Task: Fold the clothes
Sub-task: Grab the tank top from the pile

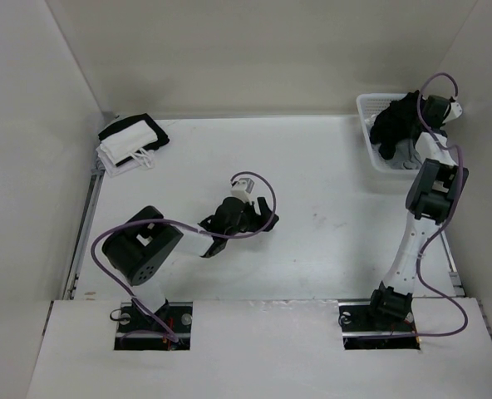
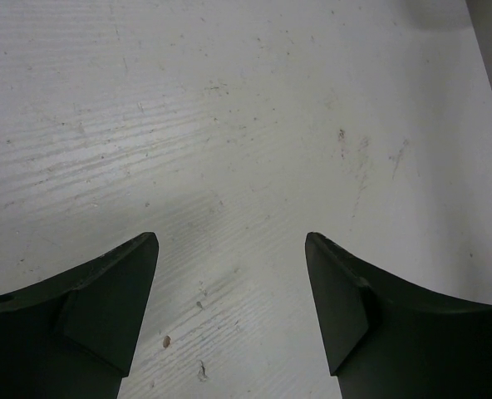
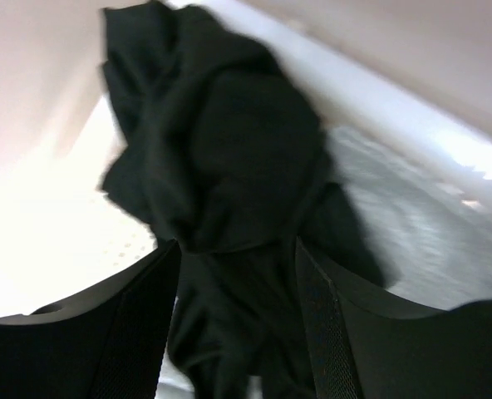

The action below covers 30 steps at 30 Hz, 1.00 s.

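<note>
Clothes [image 1: 393,125] of plain black fabric sit bunched in the white basket [image 1: 367,108] at the far right corner of the table [image 1: 329,183]. The right gripper [image 3: 236,249] hangs over them, fingers apart with fabric between; in the blurred wrist view the cloth seems loose rather than pinched. Mid-table, the left gripper [image 2: 232,241] hovers with jaws spread, well apart from the basket. A folded black-and-white stack [image 1: 130,141] lies far left.

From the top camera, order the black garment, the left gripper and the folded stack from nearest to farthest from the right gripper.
1. Black garment, in the back-right basket.
2. Left gripper, mid-table.
3. Folded stack, back-left corner.
</note>
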Each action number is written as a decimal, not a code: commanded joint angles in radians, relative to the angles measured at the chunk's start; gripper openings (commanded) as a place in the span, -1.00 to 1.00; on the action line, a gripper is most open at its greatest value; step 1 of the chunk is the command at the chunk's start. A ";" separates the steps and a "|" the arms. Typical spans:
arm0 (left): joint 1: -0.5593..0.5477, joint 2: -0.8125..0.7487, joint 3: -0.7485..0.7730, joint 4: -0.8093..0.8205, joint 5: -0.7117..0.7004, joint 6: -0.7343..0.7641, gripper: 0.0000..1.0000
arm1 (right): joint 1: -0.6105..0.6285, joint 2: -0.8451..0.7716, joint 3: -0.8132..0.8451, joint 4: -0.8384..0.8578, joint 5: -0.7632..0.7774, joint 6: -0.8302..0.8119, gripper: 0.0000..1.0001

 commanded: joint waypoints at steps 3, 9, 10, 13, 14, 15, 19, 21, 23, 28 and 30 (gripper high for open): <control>0.013 0.026 0.024 0.096 0.048 -0.016 0.42 | -0.011 0.023 0.024 0.158 -0.046 0.090 0.21; 0.035 0.048 0.024 0.113 0.069 -0.040 0.40 | -0.011 0.089 0.108 0.097 -0.014 0.129 0.12; 0.044 0.048 0.022 0.113 0.071 -0.040 0.36 | -0.011 0.096 0.111 0.094 -0.015 0.135 0.09; 0.073 0.043 0.014 0.113 0.074 -0.040 0.29 | -0.011 0.106 0.122 0.091 -0.032 0.150 -0.35; 0.087 0.037 0.010 0.115 0.074 -0.040 0.22 | -0.011 0.098 0.116 0.098 -0.052 0.161 -0.60; 0.089 0.037 0.010 0.115 0.074 -0.039 0.20 | -0.011 0.084 0.104 0.107 -0.067 0.166 -0.73; 0.079 0.039 0.017 0.115 0.074 -0.036 0.15 | -0.011 -0.096 -0.103 0.299 -0.092 0.158 -0.90; 0.076 0.040 0.019 0.115 0.075 -0.039 0.13 | -0.001 -0.194 -0.206 0.386 -0.093 0.155 -0.91; 0.076 0.031 0.019 0.118 0.077 -0.042 0.08 | 0.013 -0.309 -0.312 0.471 -0.093 0.150 -0.91; 0.085 -0.022 -0.008 0.145 0.074 -0.077 0.00 | 0.065 -0.607 -0.560 0.620 -0.133 0.144 -0.91; 0.092 -0.062 -0.027 0.162 0.069 -0.091 -0.01 | 0.104 -0.724 -0.649 0.658 -0.162 0.144 -0.91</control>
